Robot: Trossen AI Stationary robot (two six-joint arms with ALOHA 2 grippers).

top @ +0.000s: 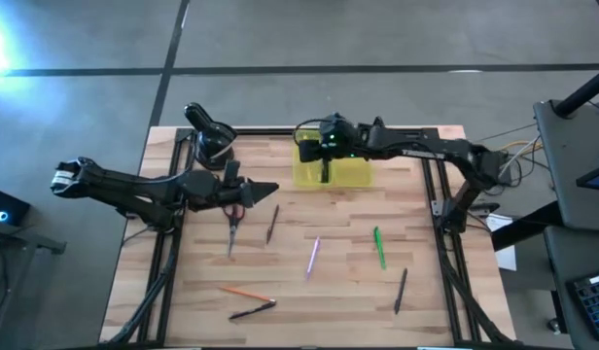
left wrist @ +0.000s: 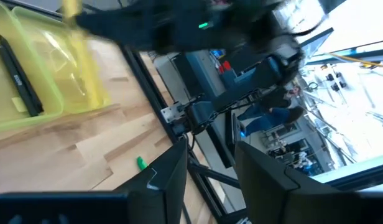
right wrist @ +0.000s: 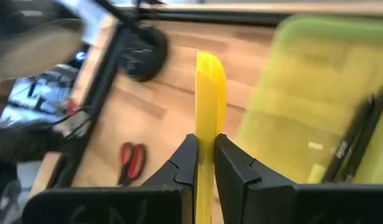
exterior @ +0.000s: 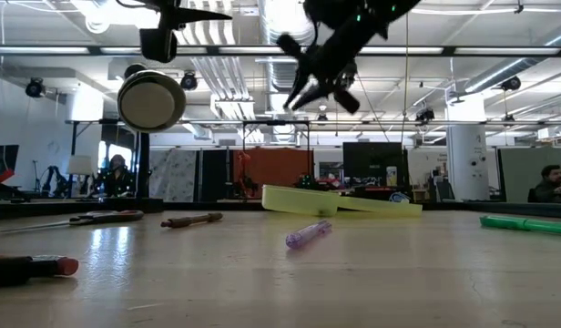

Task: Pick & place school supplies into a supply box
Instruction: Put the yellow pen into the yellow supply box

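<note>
We saw the right tool (right wrist: 205, 163) pinching a yellow marker (right wrist: 207, 99) above the supply box (top: 350, 174) at the far side of the surface (top: 338, 282) — its long axis ran crosswise to the fingers. The left tool (top: 270, 190) hung open and empty over the red-handled scissors (top: 232, 219), whose blades pointed toward the near edge.

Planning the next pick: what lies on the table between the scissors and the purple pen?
In the high view, one dark pencil lies between the scissors and the purple pen; otherwise bare wood.
</note>
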